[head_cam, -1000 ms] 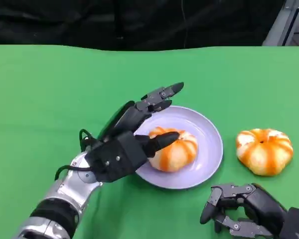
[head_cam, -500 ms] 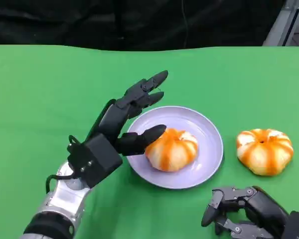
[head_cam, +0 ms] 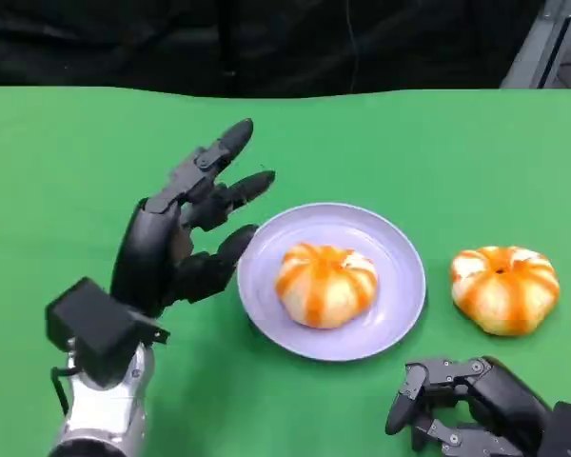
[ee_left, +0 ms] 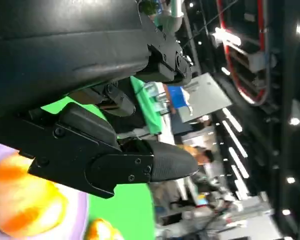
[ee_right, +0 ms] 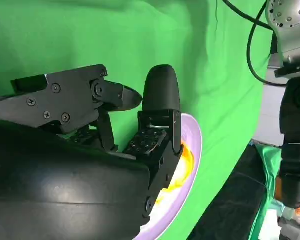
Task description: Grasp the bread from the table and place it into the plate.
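An orange-striped bread (head_cam: 325, 284) lies in the lavender plate (head_cam: 396, 249) at the table's middle; both also appear in the left wrist view, bread (ee_left: 20, 200) on plate (ee_left: 82, 205). A second striped bread (head_cam: 504, 288) sits on the green cloth right of the plate. My left hand (head_cam: 176, 238) is raised just left of the plate, fingers spread, holding nothing and clear of the bread. My right hand (head_cam: 462, 400) rests low at the front right, fingers loosely curled, empty. In the right wrist view the plate (ee_right: 192, 165) lies beyond its fingers (ee_right: 160, 115).
Green cloth (head_cam: 76, 162) covers the whole table. A dark backdrop runs along the far edge. A metal frame (head_cam: 547, 43) stands at the back right corner.
My left hand has let go of the bread in the plate and drawn back to the left and upward, fingers still spread. The right hand has stayed put.
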`<state>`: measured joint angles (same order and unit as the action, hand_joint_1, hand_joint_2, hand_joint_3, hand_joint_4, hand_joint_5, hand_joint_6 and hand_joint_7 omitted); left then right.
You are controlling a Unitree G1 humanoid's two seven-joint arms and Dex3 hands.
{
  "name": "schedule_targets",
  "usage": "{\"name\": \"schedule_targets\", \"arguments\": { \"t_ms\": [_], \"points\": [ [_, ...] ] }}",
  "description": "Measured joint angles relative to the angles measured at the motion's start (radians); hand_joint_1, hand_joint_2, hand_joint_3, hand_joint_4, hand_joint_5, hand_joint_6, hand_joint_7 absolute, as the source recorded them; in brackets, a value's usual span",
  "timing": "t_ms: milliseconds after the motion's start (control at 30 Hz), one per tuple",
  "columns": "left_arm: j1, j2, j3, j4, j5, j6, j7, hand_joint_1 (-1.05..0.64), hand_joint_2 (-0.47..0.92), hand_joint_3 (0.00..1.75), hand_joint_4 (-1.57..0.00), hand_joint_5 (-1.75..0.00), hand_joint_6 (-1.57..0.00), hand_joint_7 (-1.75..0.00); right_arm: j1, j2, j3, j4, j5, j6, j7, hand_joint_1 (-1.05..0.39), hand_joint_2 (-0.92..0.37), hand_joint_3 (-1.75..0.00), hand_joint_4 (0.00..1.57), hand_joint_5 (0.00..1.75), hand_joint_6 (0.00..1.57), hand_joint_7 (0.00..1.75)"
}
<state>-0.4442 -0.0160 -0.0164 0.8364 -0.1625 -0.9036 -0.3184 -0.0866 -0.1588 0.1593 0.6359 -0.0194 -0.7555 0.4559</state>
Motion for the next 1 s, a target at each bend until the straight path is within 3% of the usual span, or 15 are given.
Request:
{"name": "schedule_targets", "arguments": {
  "t_ms": [333, 1000],
  "points": [
    [0.079, -0.008, 0.076, -0.042, -0.163, 0.045, -0.185, -0.83, 0.92, 0.34, -0.77, -0.04, -0.41, -0.02, 0.000, 0.000, -0.004, 0.005, 0.000, -0.002, 0.000, -0.04, -0.92, -0.47, 0.73, 1.53, 0.81, 1.07],
    [0.193, 0.003, 0.177, -0.032, -0.193, 0.031, -0.307, -0.82, 0.92, 0.36, -0.78, -0.02, -0.46, -0.01, 0.000, 0.000, -0.014, 0.006, 0.005, -0.003, 0.006, -0.03, -0.92, -0.48, 0.73, 1.54, 0.82, 1.07]
  ]
}}
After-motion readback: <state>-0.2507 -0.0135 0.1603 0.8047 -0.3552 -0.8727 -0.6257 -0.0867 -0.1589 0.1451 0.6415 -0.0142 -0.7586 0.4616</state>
